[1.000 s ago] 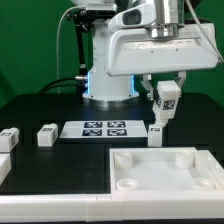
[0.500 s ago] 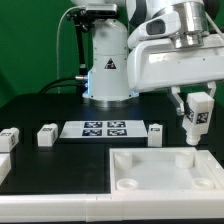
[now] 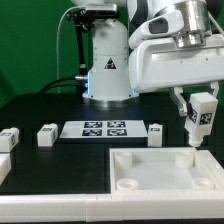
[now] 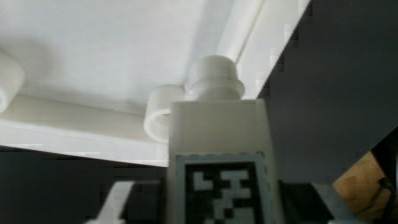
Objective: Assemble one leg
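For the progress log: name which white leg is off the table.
The leg held in the hand, at the exterior view's right; the others rest on the table.

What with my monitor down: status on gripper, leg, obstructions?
The gripper shut on the leg, held upright. Leg over the tray far corner, exterior view's right, not seated. Nothing in the way seen.

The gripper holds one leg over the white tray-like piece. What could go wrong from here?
1. The leg in the gripper hangs over the white tray-like piece's far corner on the exterior view's right; its peg may land off target and strike the rim.
2. Another leg lies nearby; a low sideways move might knock it.
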Available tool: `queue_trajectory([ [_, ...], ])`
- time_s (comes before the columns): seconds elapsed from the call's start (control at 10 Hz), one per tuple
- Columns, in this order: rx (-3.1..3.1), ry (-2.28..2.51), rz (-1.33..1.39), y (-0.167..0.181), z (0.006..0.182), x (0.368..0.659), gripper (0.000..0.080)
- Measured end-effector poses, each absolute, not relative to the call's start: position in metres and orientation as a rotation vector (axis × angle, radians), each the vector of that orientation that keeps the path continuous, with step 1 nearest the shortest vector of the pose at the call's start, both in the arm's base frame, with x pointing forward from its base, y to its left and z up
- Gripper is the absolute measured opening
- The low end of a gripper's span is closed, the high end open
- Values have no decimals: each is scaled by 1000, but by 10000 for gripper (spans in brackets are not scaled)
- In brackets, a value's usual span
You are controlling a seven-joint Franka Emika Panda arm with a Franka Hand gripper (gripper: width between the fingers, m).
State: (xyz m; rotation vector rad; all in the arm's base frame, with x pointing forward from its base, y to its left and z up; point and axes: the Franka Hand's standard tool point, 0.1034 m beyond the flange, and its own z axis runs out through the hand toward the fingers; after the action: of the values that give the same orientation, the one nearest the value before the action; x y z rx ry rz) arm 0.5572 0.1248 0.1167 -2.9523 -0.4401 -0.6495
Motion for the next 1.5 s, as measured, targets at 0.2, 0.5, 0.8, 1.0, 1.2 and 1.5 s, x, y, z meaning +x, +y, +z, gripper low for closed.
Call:
queue_trajectory([
  [0.2,-2965,-414,-608,121,116,564,290],
  [0.5,-2972,-389,-554,124,119,593,290],
  [0.8,-2963,-431,-586,119,116,619,290],
  [1.0,-2942,-480,-685,116,116,628,290],
  [1.2,-2878,-472,-962,109,116,629,290],
  [1.5,-2884,-476,-951,105,110,629,290],
])
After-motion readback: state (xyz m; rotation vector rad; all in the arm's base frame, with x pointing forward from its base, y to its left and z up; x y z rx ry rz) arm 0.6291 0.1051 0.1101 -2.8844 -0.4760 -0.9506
